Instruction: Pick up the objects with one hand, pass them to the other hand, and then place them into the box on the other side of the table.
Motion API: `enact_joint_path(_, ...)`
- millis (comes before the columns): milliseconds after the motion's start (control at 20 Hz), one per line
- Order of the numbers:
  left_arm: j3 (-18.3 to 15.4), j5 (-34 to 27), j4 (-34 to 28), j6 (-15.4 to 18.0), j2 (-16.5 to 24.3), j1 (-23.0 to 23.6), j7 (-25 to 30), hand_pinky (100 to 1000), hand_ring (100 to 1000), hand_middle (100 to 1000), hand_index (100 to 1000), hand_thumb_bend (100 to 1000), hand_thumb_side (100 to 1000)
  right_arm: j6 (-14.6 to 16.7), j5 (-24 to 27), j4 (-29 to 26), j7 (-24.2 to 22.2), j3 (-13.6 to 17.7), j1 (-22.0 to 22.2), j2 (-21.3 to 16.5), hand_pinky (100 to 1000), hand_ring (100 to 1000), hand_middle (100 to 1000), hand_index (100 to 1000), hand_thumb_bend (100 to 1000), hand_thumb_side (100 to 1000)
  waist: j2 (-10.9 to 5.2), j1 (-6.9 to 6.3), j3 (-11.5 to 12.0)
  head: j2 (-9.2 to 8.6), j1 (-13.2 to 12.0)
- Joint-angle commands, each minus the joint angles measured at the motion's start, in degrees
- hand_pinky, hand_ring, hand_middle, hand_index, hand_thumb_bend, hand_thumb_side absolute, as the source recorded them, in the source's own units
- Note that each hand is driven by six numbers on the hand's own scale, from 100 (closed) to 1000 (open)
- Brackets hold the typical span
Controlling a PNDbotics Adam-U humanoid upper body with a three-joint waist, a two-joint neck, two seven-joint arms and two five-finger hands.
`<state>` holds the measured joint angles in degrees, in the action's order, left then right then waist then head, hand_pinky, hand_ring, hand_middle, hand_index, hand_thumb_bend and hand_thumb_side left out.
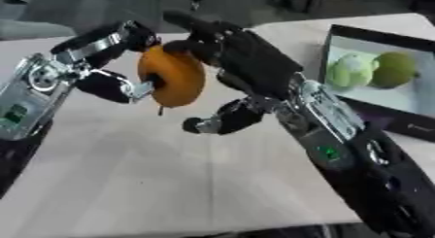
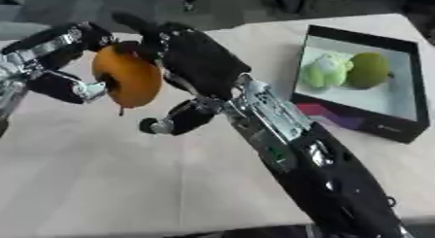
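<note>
Orange fruit (rounded, dark stem below)

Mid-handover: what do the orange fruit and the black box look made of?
Orange rounded fruit: smooth, faintly glossy skin with a thin dark stem, probably plastic imitation, though real fruit can't be ruled out. Black-rimmed box: flat matte walls, pale lining, likely cardboard.

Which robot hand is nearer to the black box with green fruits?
Right. The right robot hand is beside the box, at the orange fruit; the left robot hand is farther left, also at the fruit.
</note>
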<state>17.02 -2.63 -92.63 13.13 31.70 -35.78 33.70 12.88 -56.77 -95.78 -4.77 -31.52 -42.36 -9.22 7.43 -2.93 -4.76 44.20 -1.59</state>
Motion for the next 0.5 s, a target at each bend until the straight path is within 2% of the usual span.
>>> enact_joint_path(50,0.08,-1.1,-1.72,-0.28,0.23,-1.2,1.08,582,447,425,563,100,203,-0.13,-0.92,-0.07,0.33,0.28,-0.82,0.43,803,749,1000,854,548,289,-1.34,-0.02,0.14,-0.08,0.33)
enact_joint_path(150,0.35,-1.42,-1.98,-0.51,0.14,-1.17,1.68,581,447,425,562,100,204,-0.23,-1.51,0.25,0.48,0.3,-0.8,0.51,802,746,1000,847,492,274,-1.35,-0.01,0.2,-0.08,0.55)
enact_joint_path(300,0.53,-1.73,-2.17,-0.78,0.05,-1.13,2.3,582,449,426,564,100,203,-0.35,-1.82,0.61,1.02,0.24,-0.78,0.61,790,727,1000,773,311,263,-1.36,0.06,0.3,-0.08,0.78)
enact_joint_path(450,0.5,-1.92,-2.14,-0.82,0.04,-1.13,2.66,585,455,434,572,100,216,-0.91,-1.41,0.65,2.82,0.28,-0.77,0.65,766,696,1000,571,100,229,-1.39,0.19,0.39,-0.08,0.91)
enact_joint_path(500,0.44,-1.89,-2.05,-0.77,0.07,-1.1,2.77,587,459,438,576,100,222,-1.23,-0.99,0.63,3.85,0.36,-0.76,0.66,757,684,1000,497,100,201,-1.4,0.23,0.41,-0.08,0.95)
